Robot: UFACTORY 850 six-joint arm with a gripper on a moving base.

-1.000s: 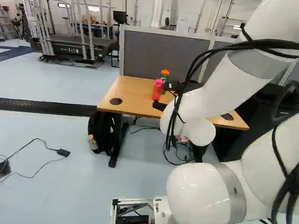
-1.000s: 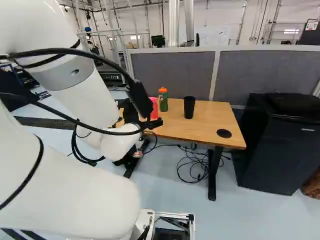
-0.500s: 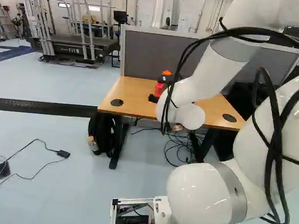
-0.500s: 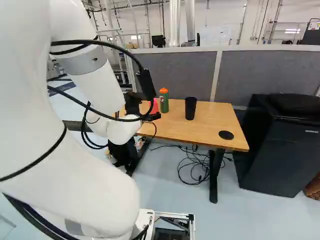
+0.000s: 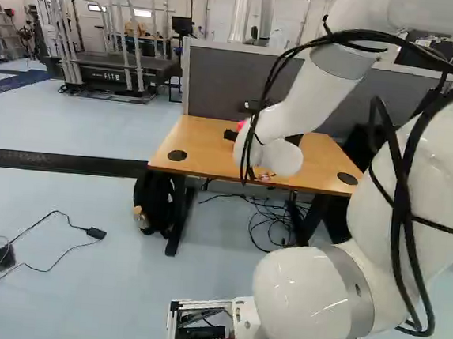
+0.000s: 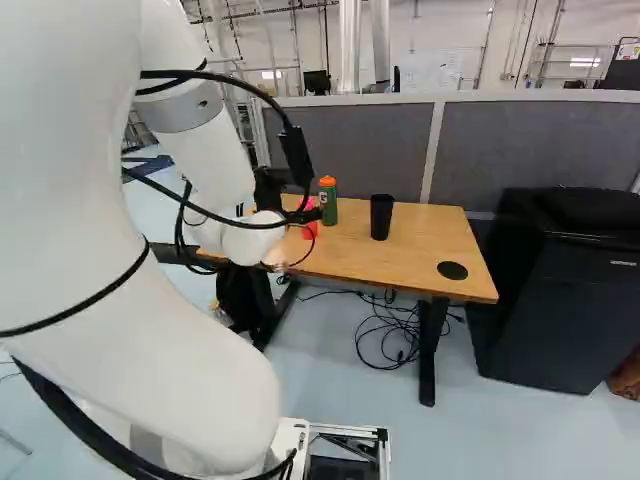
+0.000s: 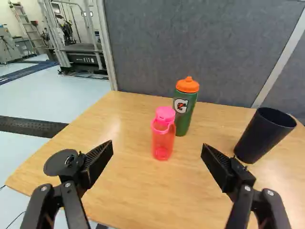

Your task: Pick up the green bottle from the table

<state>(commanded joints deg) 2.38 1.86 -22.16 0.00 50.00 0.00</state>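
- Gripper (image 7: 157, 146): fingers wide apart, holds nthg, touches nthg I can see.
- Pink bottle (image 7: 163, 139): stands btwn table's (image 7: 138, 200) near and far edges; may block the approach.
- Green bottle (image 7: 186, 116): upright by far edge. Prob. light if empty, a bit soft, maybe slippery; grip mid-body, below orange cap (image 7: 188, 85).

We see the green bottle (image 7: 187, 114) upright on the wooden table (image 7: 143, 191), its orange lid (image 7: 188, 85) on. We find it toward twelve o'clock from the right base view's middle.
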